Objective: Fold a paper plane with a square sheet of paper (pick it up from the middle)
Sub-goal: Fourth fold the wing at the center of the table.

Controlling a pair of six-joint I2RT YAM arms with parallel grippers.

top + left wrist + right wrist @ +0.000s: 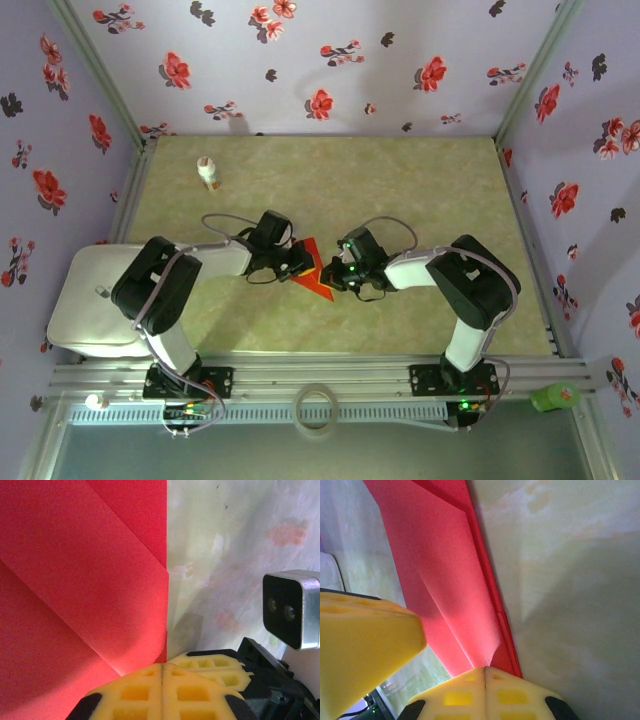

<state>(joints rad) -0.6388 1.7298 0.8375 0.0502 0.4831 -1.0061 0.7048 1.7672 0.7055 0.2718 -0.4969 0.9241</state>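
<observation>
left tool (162,675) closed, tip on red paper (75,580) | right tool (484,674) closed, tip at paper's other side

Both arms bend inward with wrists low; the left claw (297,262) and right claw (336,273) face each other; each claw's yellow pads (135,690) are pressed together.

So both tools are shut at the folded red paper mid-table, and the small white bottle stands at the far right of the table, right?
No. The top external view shows the white bottle at the far left of the table, not the far right. The rest stands: left tool and right tool are shut at the folded red paper mid-table.
</observation>
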